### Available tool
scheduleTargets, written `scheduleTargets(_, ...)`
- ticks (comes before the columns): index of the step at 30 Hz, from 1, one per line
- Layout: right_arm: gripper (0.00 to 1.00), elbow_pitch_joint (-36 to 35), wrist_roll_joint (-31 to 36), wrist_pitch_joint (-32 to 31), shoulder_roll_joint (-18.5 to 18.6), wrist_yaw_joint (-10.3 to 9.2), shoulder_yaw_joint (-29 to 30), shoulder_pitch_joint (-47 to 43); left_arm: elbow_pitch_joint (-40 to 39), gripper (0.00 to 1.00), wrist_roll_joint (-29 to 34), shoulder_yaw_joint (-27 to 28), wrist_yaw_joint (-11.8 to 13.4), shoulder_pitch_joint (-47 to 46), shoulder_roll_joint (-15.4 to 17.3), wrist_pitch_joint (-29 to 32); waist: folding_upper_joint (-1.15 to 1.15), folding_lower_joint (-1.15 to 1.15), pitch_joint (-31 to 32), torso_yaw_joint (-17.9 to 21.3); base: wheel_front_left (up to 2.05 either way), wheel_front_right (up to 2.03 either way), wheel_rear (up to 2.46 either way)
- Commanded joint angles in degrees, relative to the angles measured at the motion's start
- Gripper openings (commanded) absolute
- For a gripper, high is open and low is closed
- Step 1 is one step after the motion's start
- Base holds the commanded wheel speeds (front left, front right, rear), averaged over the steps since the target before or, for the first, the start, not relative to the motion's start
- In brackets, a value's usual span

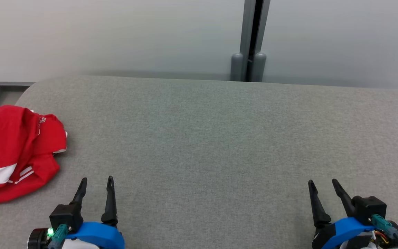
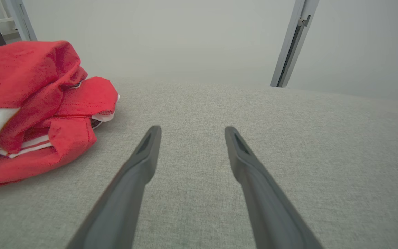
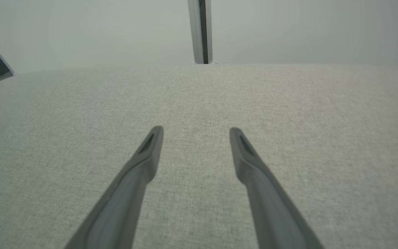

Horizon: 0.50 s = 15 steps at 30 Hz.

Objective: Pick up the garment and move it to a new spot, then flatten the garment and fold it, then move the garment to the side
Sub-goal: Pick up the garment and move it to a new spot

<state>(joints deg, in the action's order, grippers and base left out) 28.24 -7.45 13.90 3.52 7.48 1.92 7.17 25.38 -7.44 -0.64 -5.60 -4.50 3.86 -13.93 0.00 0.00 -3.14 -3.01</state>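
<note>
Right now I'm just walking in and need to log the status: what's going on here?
A two-armed robot faces a grey padded surface. A crumpled red and white garment lies at its left edge, untouched. The left gripper and right gripper are both open and empty near the front edge, so the pickup has not begun.

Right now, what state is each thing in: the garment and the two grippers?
red garment: bunched in a loose heap at the left end of the grey surface, not spread flat, not held.
left gripper: open, empty, beside the garment but apart from it.
right gripper: open, empty, over the grey surface far from the garment.
</note>
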Motion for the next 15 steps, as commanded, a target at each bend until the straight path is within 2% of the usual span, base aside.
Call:
scheduleTargets(1, 1.00, -0.2, 1.4, 0.6, 0.1, 0.02, -0.6, 0.8, -0.3, 1.00, 1.0, 0.4, 0.1, -1.4, -0.1, -0.5, 0.00, 0.00, -1.4, -2.0, 0.00, 0.00, 0.00)
scheduleTargets(8, 1.00, -0.1, 4.0, 1.3, 1.3, 0.02, -3.3, 2.8, 0.2, 1.00, 2.1, 1.4, 0.6, -3.0, -0.7, -1.3, 0.00, 0.00, -5.3, -10.4, 0.00, 0.00, 0.00)
scheduleTargets(9, 1.00, -0.1, 4.0, 1.3, 1.3, 0.02, -3.3, 2.8, 0.2, 1.00, 2.1, 1.4, 0.6, -3.0, -0.7, -1.3, 0.00, 0.00, -5.3, -10.4, 0.00, 0.00, 0.00)
scheduleTargets(15, 1.00, 0.7, 3.4, 1.4, 1.8, 0.02, -7.3, 4.8, 0.7, 1.00, 0.3, 4.4, 1.8, -1.7, -1.0, -1.3, 0.00, 0.00, -7.2, -18.9, 0.00, 0.00, 0.00)
